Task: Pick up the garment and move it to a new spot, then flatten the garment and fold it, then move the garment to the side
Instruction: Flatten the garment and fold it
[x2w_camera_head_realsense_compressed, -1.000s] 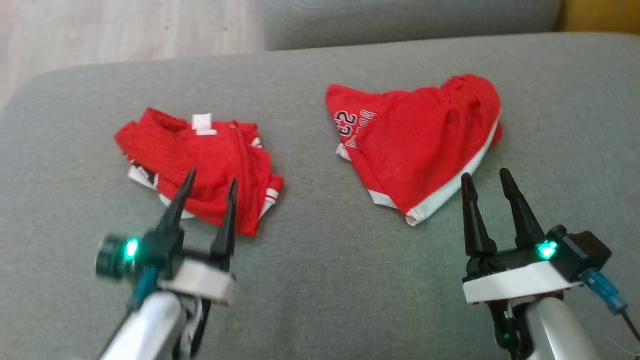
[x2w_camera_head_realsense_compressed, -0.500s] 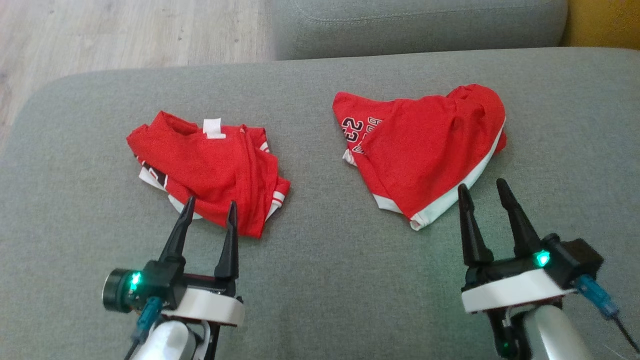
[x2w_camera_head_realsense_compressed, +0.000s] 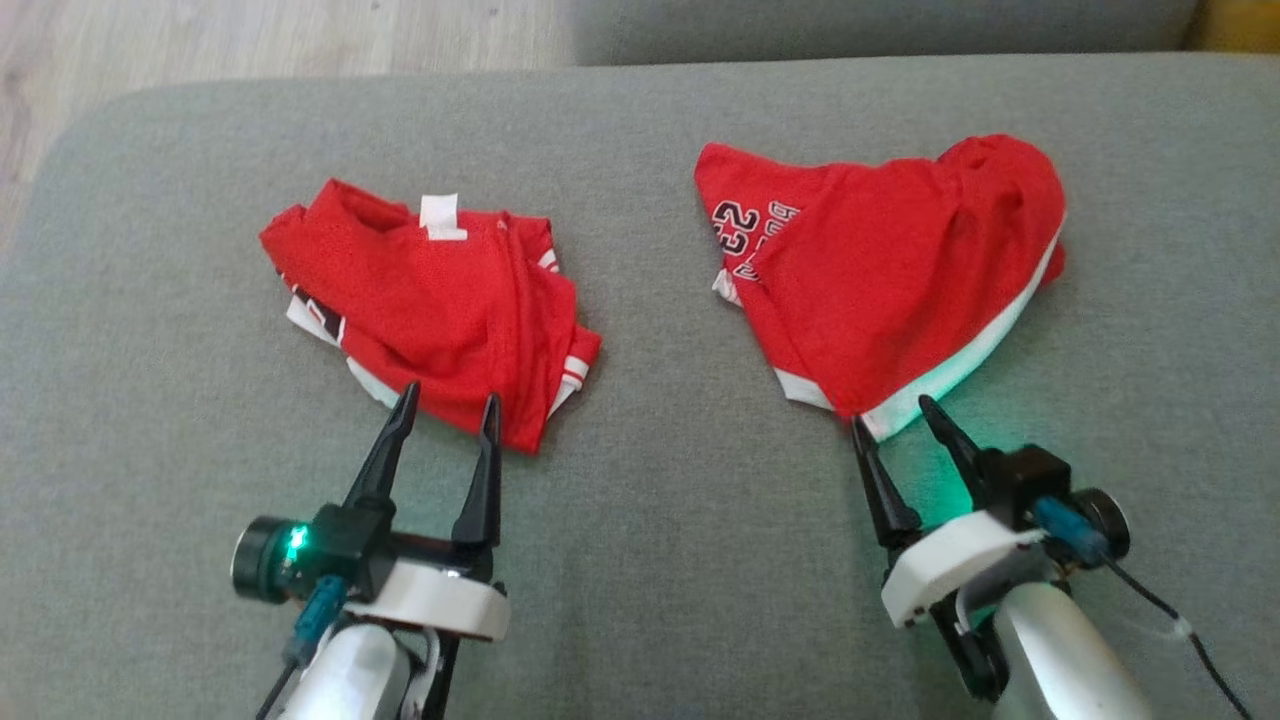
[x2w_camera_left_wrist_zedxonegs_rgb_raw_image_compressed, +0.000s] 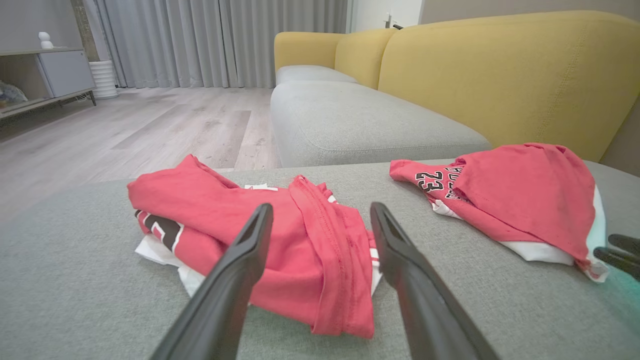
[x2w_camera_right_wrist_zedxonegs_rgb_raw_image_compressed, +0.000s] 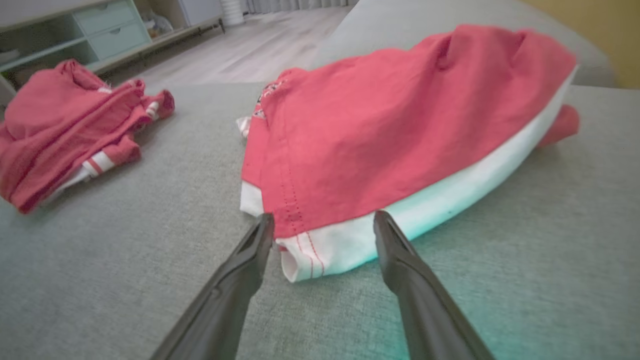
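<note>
At the near white-banded corner: right gripper (x2w_camera_head_realsense_compressed: 890, 412), jaws wide, empty, straddling the tip of the red number-23 garment (x2w_camera_head_realsense_compressed: 890, 260) on the grey cushion (x2w_camera_head_realsense_compressed: 660, 520). Left gripper (x2w_camera_head_realsense_compressed: 449, 395): wide, empty, tips at the second red garment (x2w_camera_head_realsense_compressed: 440, 300), crumpled, well apart leftward. Advice: press low, pinch both layers behind the hem. Long axis: along the white band, near corner to far right; numbered corner points far left.

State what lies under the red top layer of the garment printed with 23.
A white band peeks out along the lower edge of the garment, with the grey cushion beneath it all. Anything deeper inside the folds is covered.
</note>
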